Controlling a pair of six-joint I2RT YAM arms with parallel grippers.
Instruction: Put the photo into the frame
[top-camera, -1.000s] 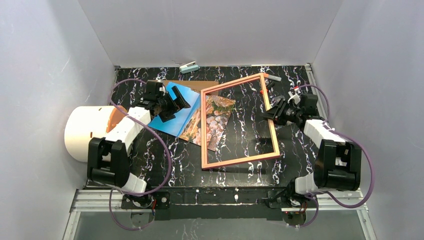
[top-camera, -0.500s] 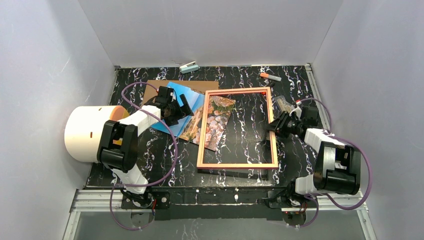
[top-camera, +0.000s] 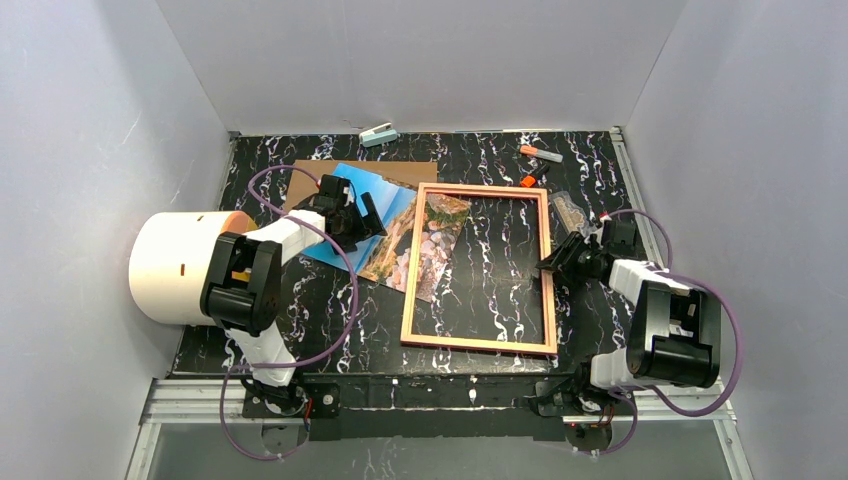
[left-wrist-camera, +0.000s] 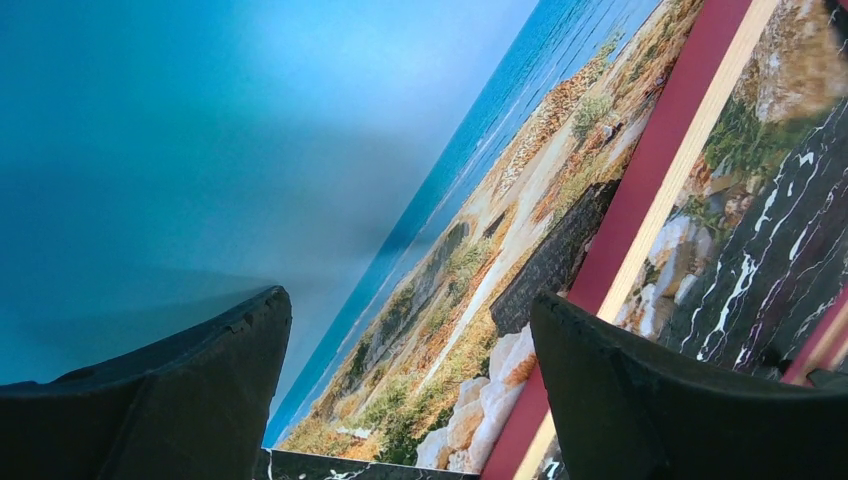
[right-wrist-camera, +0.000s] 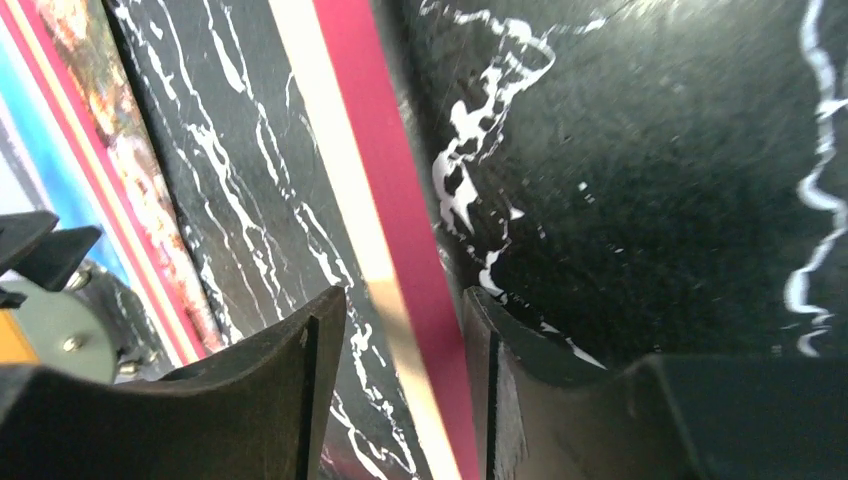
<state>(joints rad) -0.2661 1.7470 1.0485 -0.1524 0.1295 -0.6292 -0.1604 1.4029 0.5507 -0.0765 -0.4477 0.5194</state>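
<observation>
The frame (top-camera: 480, 345) lies flat on the black marbled table, pale wood side up, with pink showing along its edges. Its left rail rests over the right part of the photo (top-camera: 395, 245), a sea-and-rocks print lying face up. My left gripper (top-camera: 365, 222) hovers open low over the photo's blue half, near the frame's left rail. In the left wrist view the photo (left-wrist-camera: 430, 250) and the frame (left-wrist-camera: 650, 190) lie below the open left gripper (left-wrist-camera: 408, 300). My right gripper (top-camera: 553, 262) straddles the right rail. In the right wrist view the frame (right-wrist-camera: 390, 230) runs between the parted jaws of the right gripper (right-wrist-camera: 405, 295), with a gap on one side.
A brown cardboard board (top-camera: 300, 175) lies under the photo's far left corner. A big white roll (top-camera: 180, 265) stands at the left edge. An orange-capped marker (top-camera: 540, 153), a small clear packet (top-camera: 568, 208) and a pale blue clip (top-camera: 379, 134) lie toward the back. Grey walls surround the table.
The frame came down from a tilted, lifted pose to lie flat and square on the table. My right jaws opened off its right rail. The left gripper came down over the photo.
</observation>
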